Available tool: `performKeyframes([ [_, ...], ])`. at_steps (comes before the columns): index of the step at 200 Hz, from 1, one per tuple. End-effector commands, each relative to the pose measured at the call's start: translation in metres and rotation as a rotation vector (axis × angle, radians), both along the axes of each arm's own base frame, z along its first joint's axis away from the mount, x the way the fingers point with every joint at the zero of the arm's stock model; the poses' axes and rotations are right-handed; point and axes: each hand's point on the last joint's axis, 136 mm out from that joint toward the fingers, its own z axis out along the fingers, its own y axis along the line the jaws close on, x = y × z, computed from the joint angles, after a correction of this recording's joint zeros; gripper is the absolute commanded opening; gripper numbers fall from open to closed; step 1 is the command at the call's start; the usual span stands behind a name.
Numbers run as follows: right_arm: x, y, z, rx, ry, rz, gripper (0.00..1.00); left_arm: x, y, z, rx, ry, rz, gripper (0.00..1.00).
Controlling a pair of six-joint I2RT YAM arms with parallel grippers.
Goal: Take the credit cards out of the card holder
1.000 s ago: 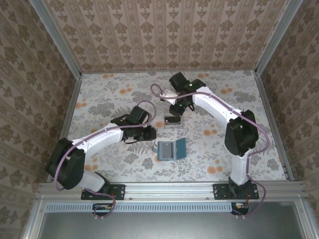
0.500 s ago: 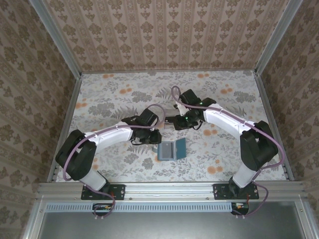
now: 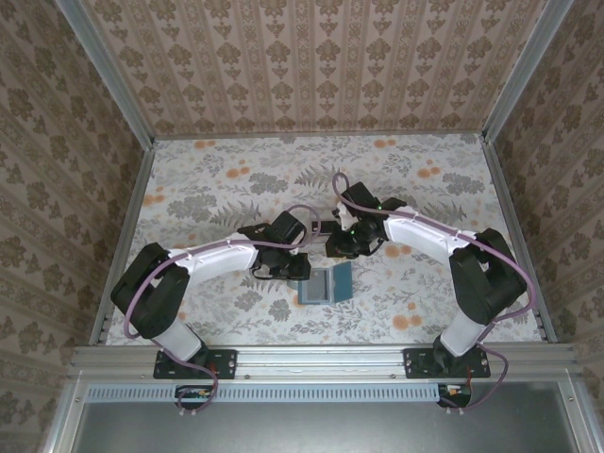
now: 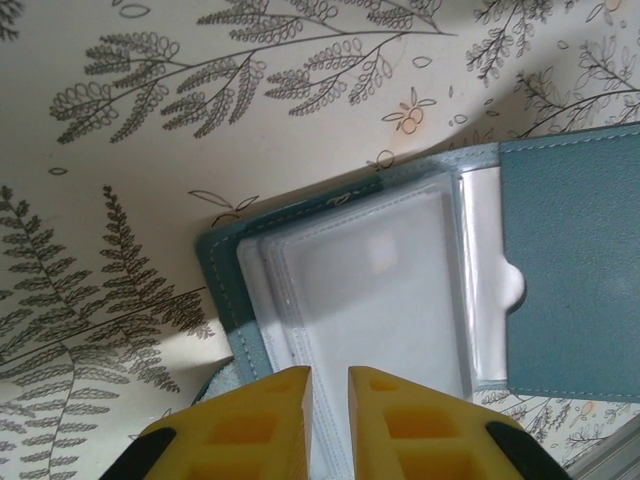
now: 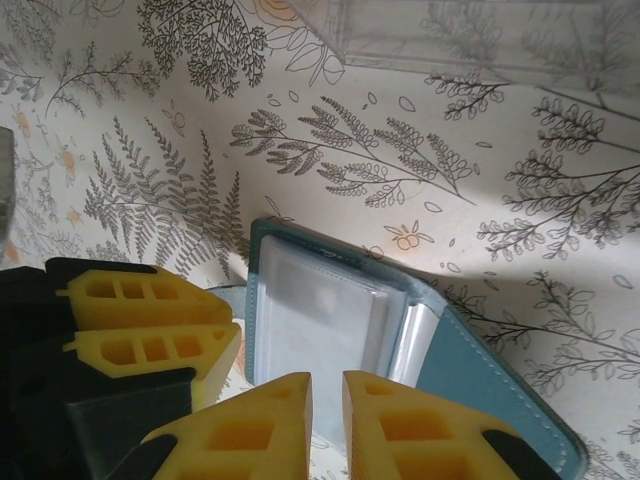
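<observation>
The credit cards (image 4: 375, 290) cannot be made out singly behind cloudy plastic sleeves inside the open teal card holder (image 3: 326, 282), a soft stitched bifold lying flat on the floral table (image 3: 208, 189). Just beyond it, the left gripper (image 4: 328, 385) and right gripper (image 5: 327, 390) each have yellow ribbed fingers nearly together, a thin slit between them, holding nothing. A clear tray (image 5: 480, 35) lies farther off, partly cut off.

Damask-papered walls (image 3: 311, 57); floral-print table (image 3: 208, 189).
</observation>
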Motion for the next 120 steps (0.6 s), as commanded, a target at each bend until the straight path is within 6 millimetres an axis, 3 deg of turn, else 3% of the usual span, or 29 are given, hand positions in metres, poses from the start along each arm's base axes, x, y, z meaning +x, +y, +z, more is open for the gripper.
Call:
performKeyframes([
  [1, -0.008, 0.009, 0.007, 0.044, 0.027, -0.010, 0.16, -0.007, 0.021, -0.017, 0.074, 0.034, 0.007, 0.16],
  [120, -0.035, 0.053, -0.025, 0.027, 0.122, 0.045, 0.19, -0.010, 0.039, -0.041, 0.029, 0.091, 0.056, 0.13],
])
